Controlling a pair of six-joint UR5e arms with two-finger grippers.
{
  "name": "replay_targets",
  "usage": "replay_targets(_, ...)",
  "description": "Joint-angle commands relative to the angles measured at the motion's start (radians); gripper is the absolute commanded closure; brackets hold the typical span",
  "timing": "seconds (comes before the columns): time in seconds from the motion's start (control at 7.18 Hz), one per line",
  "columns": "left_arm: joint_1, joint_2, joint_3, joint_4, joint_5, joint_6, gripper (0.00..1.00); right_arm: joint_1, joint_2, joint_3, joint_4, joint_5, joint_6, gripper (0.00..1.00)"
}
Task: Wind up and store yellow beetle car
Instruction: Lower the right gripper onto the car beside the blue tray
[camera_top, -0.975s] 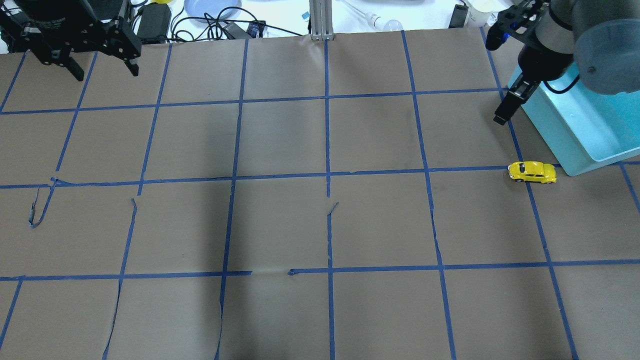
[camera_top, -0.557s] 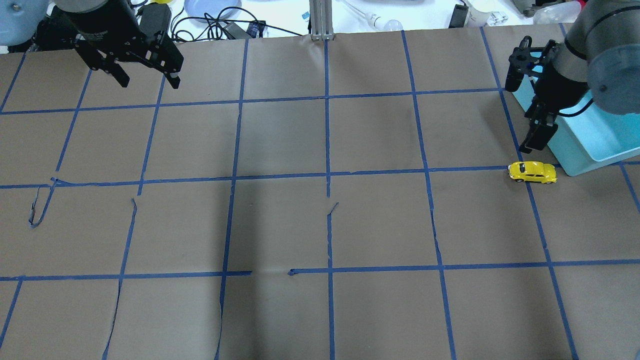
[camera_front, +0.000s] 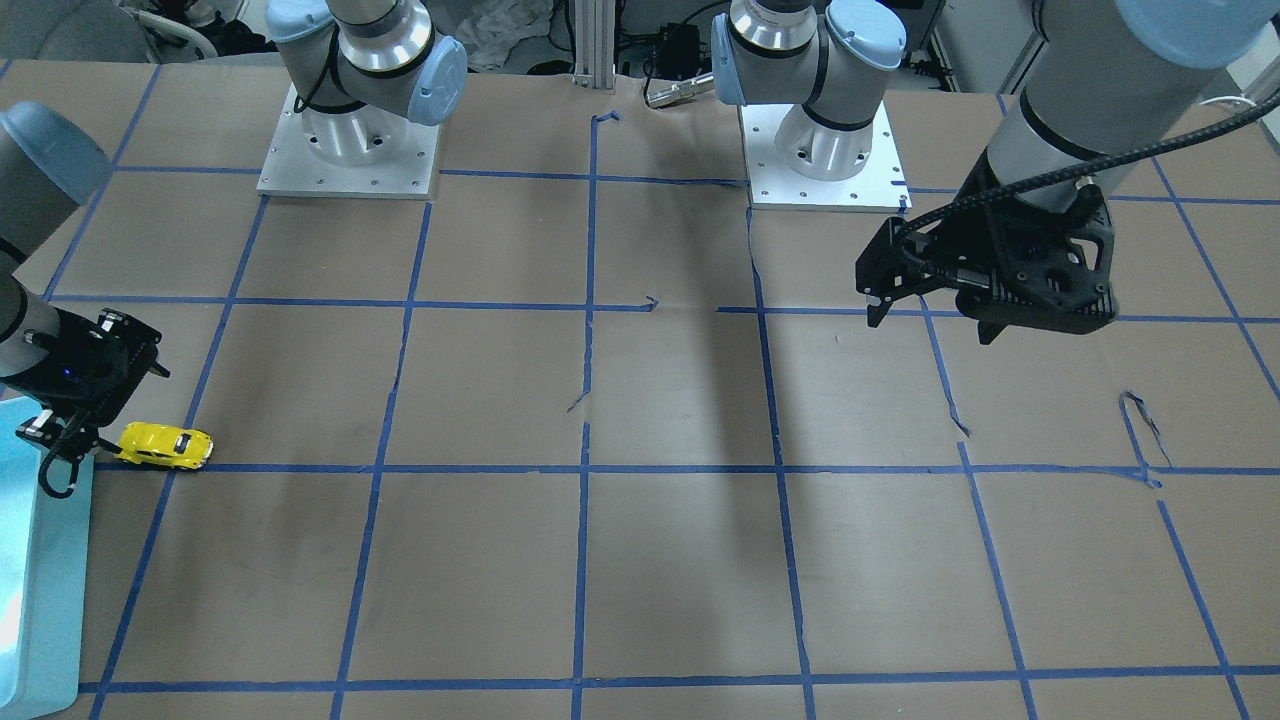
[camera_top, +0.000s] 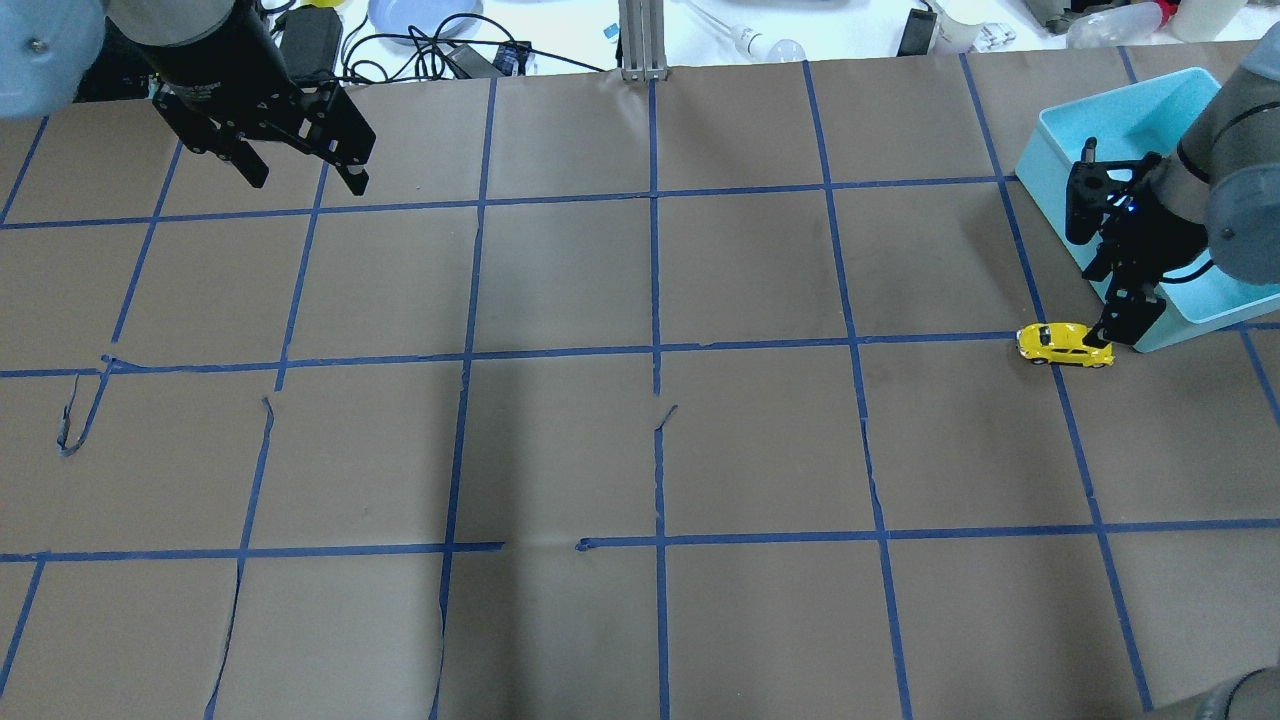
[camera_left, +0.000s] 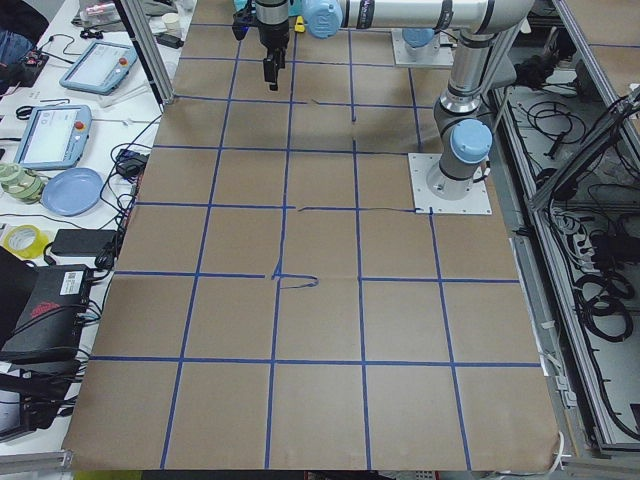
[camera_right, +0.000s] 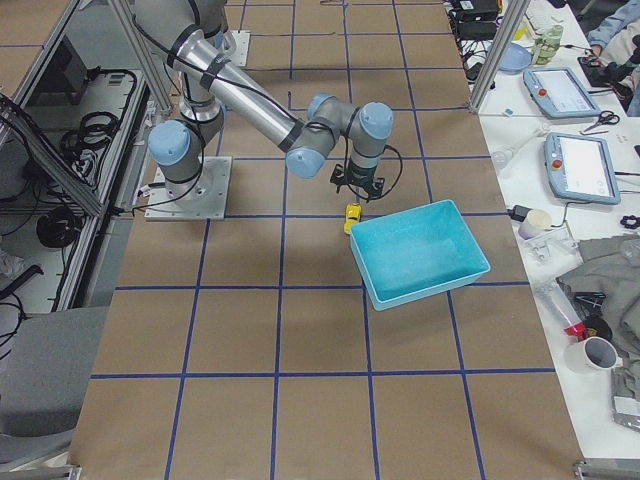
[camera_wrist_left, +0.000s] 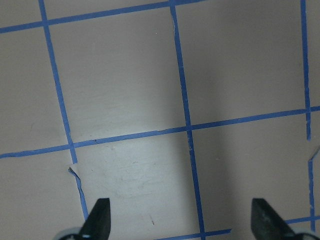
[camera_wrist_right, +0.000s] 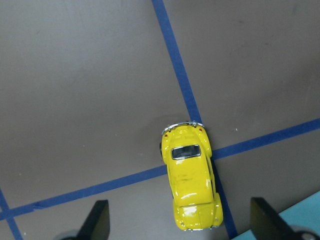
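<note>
The yellow beetle car (camera_top: 1062, 344) stands on its wheels on the brown paper, on a blue tape crossing next to the bin's near corner. It also shows in the front view (camera_front: 165, 446) and the right side view (camera_right: 352, 216). My right gripper (camera_top: 1112, 335) is open and low over the car's bin-side end. In the right wrist view the car (camera_wrist_right: 192, 182) lies between the spread fingertips (camera_wrist_right: 97, 220), untouched. My left gripper (camera_top: 305, 178) is open and empty, high over the far left of the table, and it also shows in the left wrist view (camera_wrist_left: 181, 222).
A light-blue open bin (camera_top: 1060, 140) stands at the far right edge, just behind the car, and it also shows in the right side view (camera_right: 420, 250). The brown paper has torn tape strips (camera_top: 70, 425). Cables and a plate (camera_top: 420, 15) lie beyond the far edge.
My right gripper has come down from over the bin's edge to the car's bin-side end. My left gripper has shifted right and slightly nearer. The car has not moved.
</note>
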Motion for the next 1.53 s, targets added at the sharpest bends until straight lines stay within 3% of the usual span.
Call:
replay_targets(0.0,0.004,-0.013,-0.009,0.008,0.002,-0.021,0.00,-0.003,0.060,0.013,-0.110,0.007,-0.144,0.01)
replay_targets(0.56,-0.003,0.007,-0.036,0.006,-0.002,-0.012,0.00,-0.003,0.083,0.031,-0.104,0.001,-0.150,0.03)
replay_targets(0.7,-0.004,0.025,-0.056,0.006,-0.003,-0.011,0.00,-0.003,0.084,0.035,-0.106,-0.005,-0.153,0.19)
replay_targets(0.84,-0.001,0.023,-0.067,0.006,0.008,-0.014,0.00,-0.003,0.092,0.033,-0.112,-0.005,-0.156,0.26)
replay_targets(1.11,0.005,0.031,-0.085,0.008,0.022,-0.017,0.00,-0.003,0.124,0.036,-0.153,0.007,-0.159,0.30)
replay_targets(1.39,0.004,0.028,-0.084,0.006,0.022,-0.030,0.00,-0.001,0.115,0.036,-0.161,0.007,-0.147,0.67)
